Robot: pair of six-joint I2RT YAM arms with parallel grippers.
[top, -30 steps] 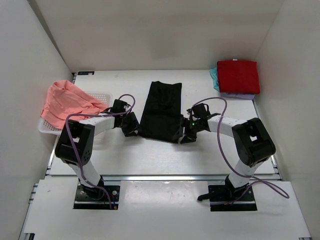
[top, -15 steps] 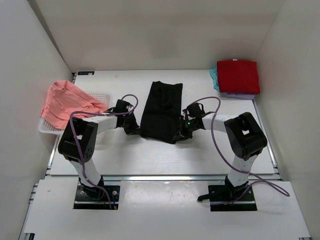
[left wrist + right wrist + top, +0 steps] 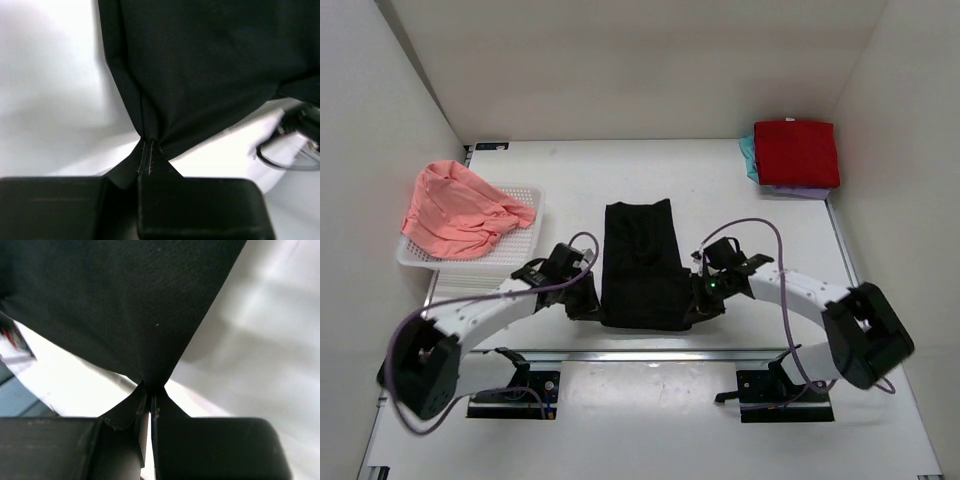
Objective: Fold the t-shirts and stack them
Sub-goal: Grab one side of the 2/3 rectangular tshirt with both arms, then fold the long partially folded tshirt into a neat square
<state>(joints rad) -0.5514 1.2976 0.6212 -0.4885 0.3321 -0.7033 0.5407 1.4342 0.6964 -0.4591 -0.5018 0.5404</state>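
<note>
The task looks roughly half done, judging by how things lie: at the far right corner of the table [image 3: 760, 290] a folded red shirt [image 3: 796, 152] tops a neat pile, with a teal shirt [image 3: 748, 152] showing at its left edge and a lilac shirt [image 3: 790, 191] peeping out along its near edge, so three appear folded and stacked. Two are left. The salmon-pink shirt [image 3: 460, 208] lies crumpled over the white mesh basket [image 3: 520, 240] at the far left, not yet folded. The black t-shirt [image 3: 640, 265] is the one in hand: it lies in the middle of the table as a long narrow panel running from mid-table to the near edge, so its sides seem already folded in, while the lengthwise folds and the carry to the pile are probably yet to come. Both tools are clenched on it. The left gripper [image 3: 582, 297] pinches the near left corner, and its wrist view shows the jaws closed tight on a stitched hem with the cloth fanning away from the nip [image 3: 137, 182]. The right gripper [image 3: 705, 297] grasps the near right corner the same way; in its wrist view the fabric narrows to a point squeezed between the two pads [image 3: 150, 412], taut and lifted a little off the white surface
</note>
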